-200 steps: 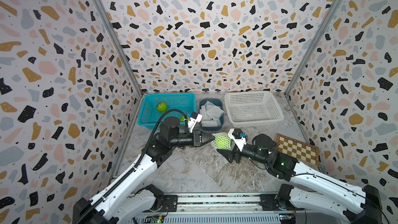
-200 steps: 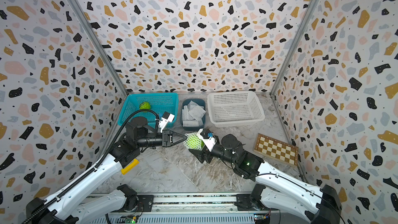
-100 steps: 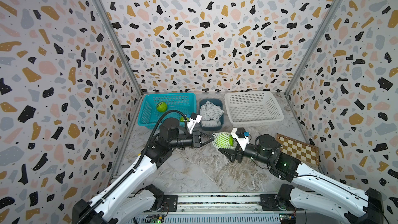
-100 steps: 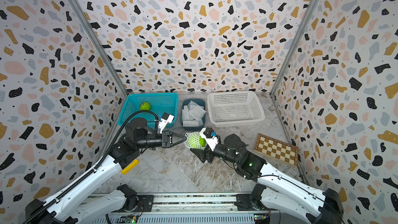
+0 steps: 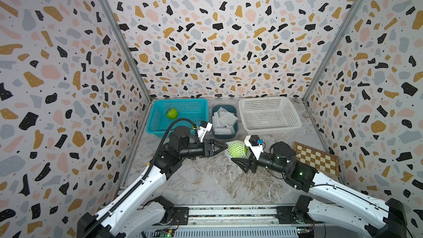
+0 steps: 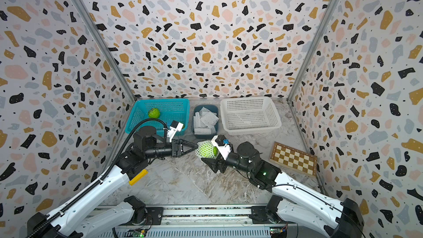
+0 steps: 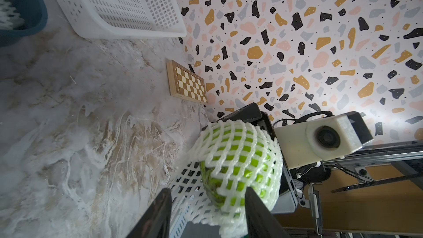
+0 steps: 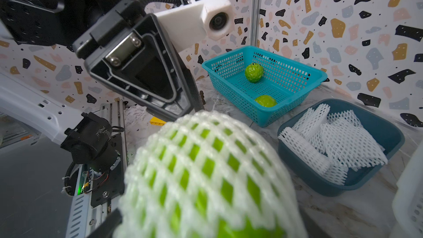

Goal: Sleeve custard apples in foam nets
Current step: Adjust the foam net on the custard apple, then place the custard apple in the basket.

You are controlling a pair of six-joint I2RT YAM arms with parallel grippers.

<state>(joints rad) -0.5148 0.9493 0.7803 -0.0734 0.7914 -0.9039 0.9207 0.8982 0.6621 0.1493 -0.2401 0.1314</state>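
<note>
The right gripper (image 6: 207,156) holds the apple (image 5: 237,150) in the air, just in front of the bin (image 5: 224,135). Its jaws are closed around the fruit, and the net (image 7: 231,138) is stretched over most of it. The left gripper (image 7: 208,191) is partly open. Its fingers (image 7: 160,214) stand on both sides of the net's loose end, and I cannot tell if one of them touches the mesh.

The first danger, I think, is there: if a finger catches in a hole of the mesh when this arm pulls away, it can drag the net off. The side of the apple toward the right gripper looks bare, so the net has little hold there and may spring back. Foam on a round fruit is also slippery. A fast move to the white basket (image 5: 270,129) beside the bin, if that is the goal, could drop the apple on the bench (image 5: 212,179). Two apples (image 8: 254,72) wait in the teal basket (image 5: 158,120) at the bin's other side.
</note>
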